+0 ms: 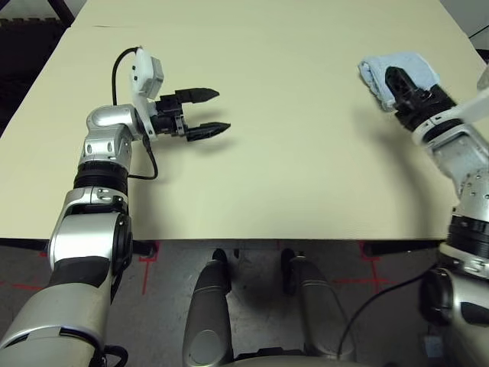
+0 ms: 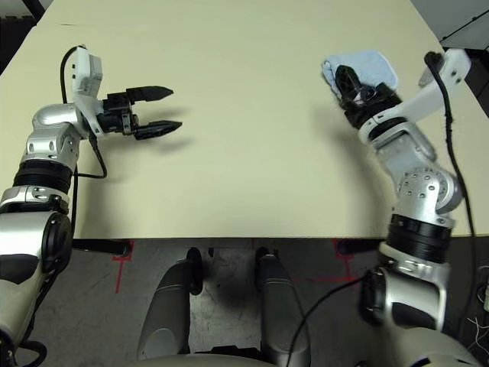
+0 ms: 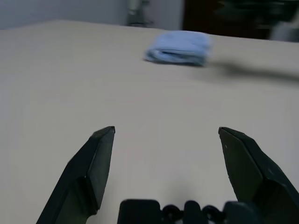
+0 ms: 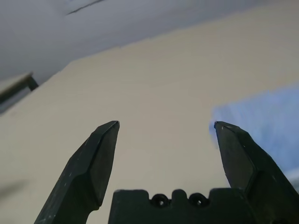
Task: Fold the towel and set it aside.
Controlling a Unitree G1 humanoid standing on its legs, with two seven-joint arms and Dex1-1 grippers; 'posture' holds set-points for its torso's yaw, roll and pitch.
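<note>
Left eye view is showing the cream table (image 1: 275, 138) stretching wide and bare across the frame, with the robot's two silver arms reaching in from seven and four o'clock. Near two o'clock, toward the far right edge, the towel (image 1: 374, 70) is lying as a compact folded bundle, flat on the tabletop. The right gripper (image 2: 350, 80) is hanging just above the bundle's near side, its fingers (image 4: 100, 154) standing spread wide and gripping nothing, with blue cloth showing just past one fingertip in the right wrist view. At eleven o'clock the left gripper (image 1: 208, 112) is hovering well apart from the cloth, pointing across the table toward it, jaws likewise gaping and carrying nothing.

By its look the towel is soft, light terry that is likely to sag and unfold if lifted by a single layer; a pinch across the whole stack at a folded edge looks the safest hold. It appears folded and parked at the side, so the task looks close to finished. Nothing is standing between either gripper and the cloth; only the table's right edge is lying close beside it.
</note>
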